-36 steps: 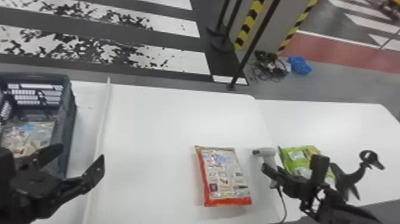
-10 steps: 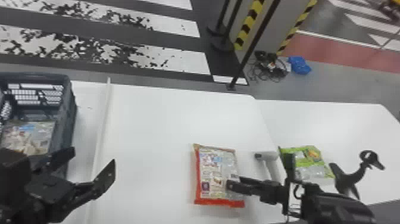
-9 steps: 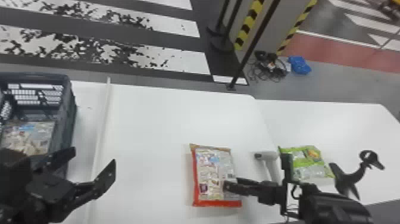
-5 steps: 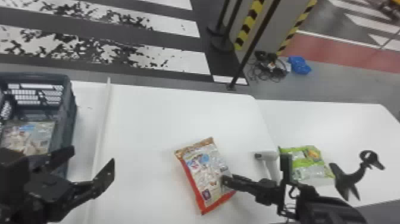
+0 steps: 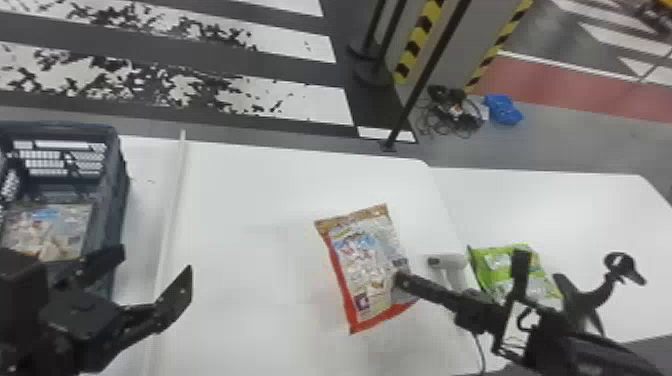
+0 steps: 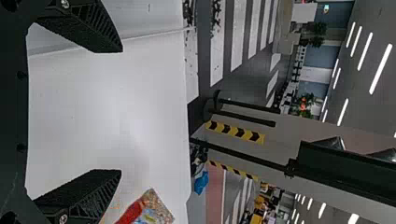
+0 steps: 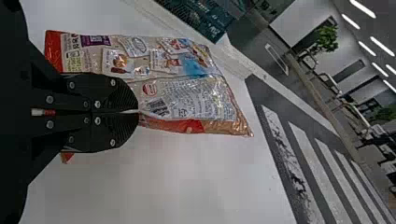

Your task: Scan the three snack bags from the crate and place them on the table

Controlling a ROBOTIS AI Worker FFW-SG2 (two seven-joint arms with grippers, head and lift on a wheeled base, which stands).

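Observation:
My right gripper is at the right side of the red-edged snack bag, which is held tilted above the middle of the table. In the right wrist view my right gripper is shut, pinching the snack bag by its edge. A green snack bag lies on the right, beside the white scanner. Another snack bag is inside the dark crate on the left. My left gripper stands open near the crate; in the left wrist view my left gripper has its fingers wide apart.
A pale strip runs along the white table beside the crate. A black curved stand is at the far right behind my right arm. Posts, cables and a blue bag stand or lie on the floor beyond.
The red-edged bag has shifted left and turned, its top edge now slanting. My right gripper has come left from the scanner onto the bag and moved with it. My left gripper has shifted only slightly.

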